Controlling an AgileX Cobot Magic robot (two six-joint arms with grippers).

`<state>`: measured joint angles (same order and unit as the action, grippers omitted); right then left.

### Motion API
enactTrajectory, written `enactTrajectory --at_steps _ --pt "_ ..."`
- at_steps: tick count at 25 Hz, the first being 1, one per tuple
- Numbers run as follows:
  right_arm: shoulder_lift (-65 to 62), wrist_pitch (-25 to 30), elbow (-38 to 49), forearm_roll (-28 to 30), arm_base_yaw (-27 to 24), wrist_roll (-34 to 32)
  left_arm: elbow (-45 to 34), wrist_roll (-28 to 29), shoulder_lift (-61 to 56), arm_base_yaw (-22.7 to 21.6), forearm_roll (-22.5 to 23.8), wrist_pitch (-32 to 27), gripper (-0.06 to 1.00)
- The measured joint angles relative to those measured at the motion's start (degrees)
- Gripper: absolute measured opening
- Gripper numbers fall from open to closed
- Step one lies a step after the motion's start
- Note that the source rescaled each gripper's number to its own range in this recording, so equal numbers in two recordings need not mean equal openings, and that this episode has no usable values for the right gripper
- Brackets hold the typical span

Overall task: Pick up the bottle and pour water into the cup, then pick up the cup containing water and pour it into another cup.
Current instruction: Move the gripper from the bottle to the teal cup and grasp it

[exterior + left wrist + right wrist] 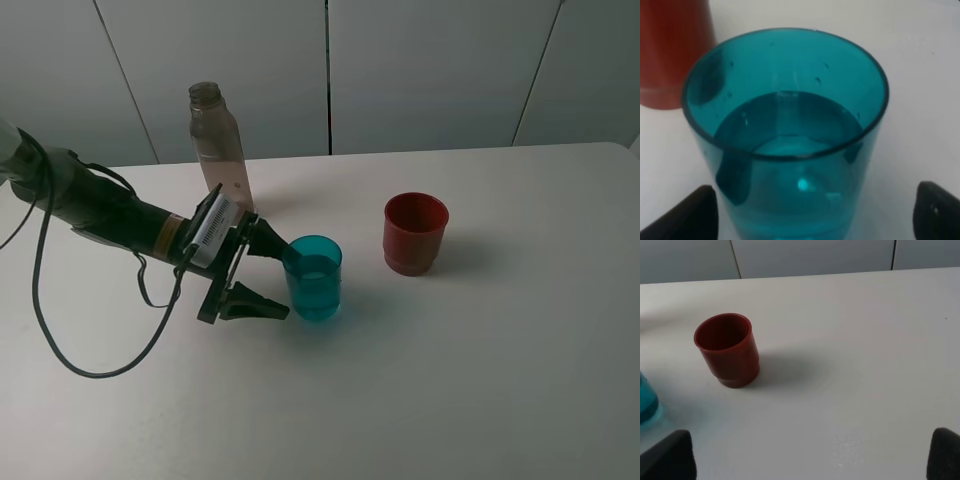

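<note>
Teal cup (313,278): upright on the table (480,380), part-filled with water (790,120), flanked by the wide-spread jaws of the left gripper (287,278). Red cup (416,233): upright, apart to its right. Bottle (220,150): upright behind the left gripper. Right gripper (805,462): jaws wide apart, holding nothing, red cup ahead.

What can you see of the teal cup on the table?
The teal cup is a small see-through plastic tumbler with smooth straight sides, standing upright on the white table, near the red cup. It is partly filled with water, with droplets on the inner wall. The left tool is open with a finger on each side of it, apparently not touching.
</note>
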<state>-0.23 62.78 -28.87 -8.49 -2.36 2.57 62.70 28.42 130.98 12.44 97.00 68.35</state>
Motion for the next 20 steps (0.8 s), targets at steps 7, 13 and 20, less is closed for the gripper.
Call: enactTrajectory --at_steps 7,13,20 --pt "0.0 0.0 0.0 0.0 0.0 0.0 0.0 -1.6 0.0 0.0 -1.5 -1.0 1.00" --pt "0.0 0.0 0.0 0.0 0.0 0.0 0.0 -3.2 0.0 0.8 -3.4 -1.6 1.00" --pt "0.0 0.0 0.0 0.0 0.0 0.0 0.0 -3.3 0.0 1.4 -3.9 -1.6 1.00"
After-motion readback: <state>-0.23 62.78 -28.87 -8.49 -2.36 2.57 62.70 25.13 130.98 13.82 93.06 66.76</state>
